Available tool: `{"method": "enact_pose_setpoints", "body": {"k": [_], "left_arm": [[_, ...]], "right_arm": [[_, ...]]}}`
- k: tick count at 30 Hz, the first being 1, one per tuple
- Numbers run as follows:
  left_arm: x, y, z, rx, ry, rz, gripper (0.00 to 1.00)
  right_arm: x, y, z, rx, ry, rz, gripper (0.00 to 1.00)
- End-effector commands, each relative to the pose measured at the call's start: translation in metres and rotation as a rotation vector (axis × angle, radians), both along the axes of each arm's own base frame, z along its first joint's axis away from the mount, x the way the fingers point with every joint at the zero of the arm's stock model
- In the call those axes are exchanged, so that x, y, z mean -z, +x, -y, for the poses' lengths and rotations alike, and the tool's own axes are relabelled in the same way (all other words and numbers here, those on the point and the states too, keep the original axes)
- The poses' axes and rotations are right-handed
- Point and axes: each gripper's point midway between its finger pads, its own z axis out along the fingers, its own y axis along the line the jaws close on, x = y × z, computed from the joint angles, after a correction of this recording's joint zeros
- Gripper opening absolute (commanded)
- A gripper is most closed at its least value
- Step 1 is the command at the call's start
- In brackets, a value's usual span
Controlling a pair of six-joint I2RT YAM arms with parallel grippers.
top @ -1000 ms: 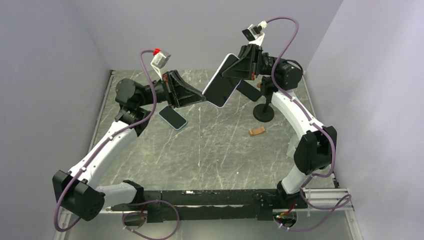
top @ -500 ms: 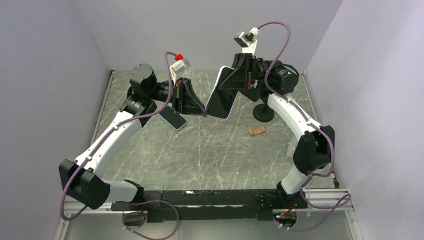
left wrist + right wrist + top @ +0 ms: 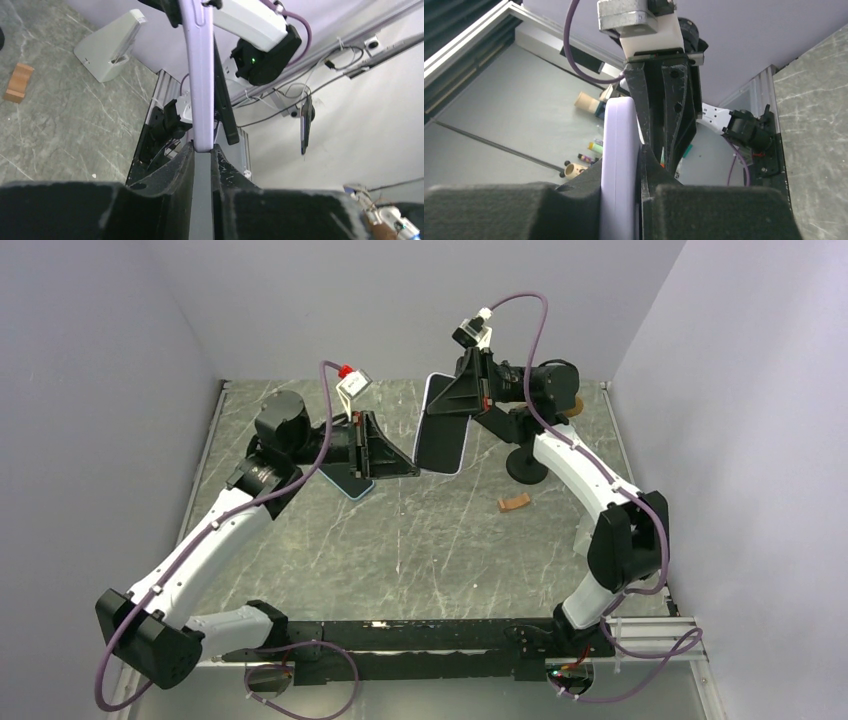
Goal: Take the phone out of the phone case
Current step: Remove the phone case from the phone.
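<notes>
Right gripper (image 3: 452, 412) clamps the phone case (image 3: 443, 445) aloft over the table (image 3: 430, 540) as a brace. Left gripper (image 3: 412, 469) straddles its lower edge, presumably to pry; whether it grips cannot be told.

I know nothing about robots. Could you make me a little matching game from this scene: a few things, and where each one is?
Things:
1. lilac-cased phone
2. second phone
3. small brown block
4. black round stand

Places:
A. flat on the table, partly hidden under the left arm
B. upright on the table, beside the right arm
C. held up, off the table
D. lying loose on the table, near the stand

Pairs: 1-C, 2-A, 3-D, 4-B
</notes>
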Motion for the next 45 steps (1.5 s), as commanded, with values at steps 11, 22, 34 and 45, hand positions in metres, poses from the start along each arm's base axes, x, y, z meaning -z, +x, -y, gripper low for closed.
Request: {"method": "enact_pose_setpoints", "body": {"k": [11,22,34,45], "left_arm": [[0.061,0.108,0.009,-0.524,0.134,-0.354,0.4],[0.109,0.132,-0.022,-0.785,0.354,-0.321,0.0],[0.168,0.124,-0.098,-1.124,0.723,-0.104,0.0],[0.13,0.068,-0.05,-0.696,0.579,-0.235,0.33]], "right_arm": [[-0.085,-0.056,-0.015,0.073,0.103,0.008,0.0],[-0.084,-0.036,-0.026,0.185,0.086,-0.091,0.0],[-0.121,-0.042,-0.003,0.118,0.357,-0.27,0.0],[-0.057,-0.025,-0.02,0.283,0.058,-0.122,0.0]]}}
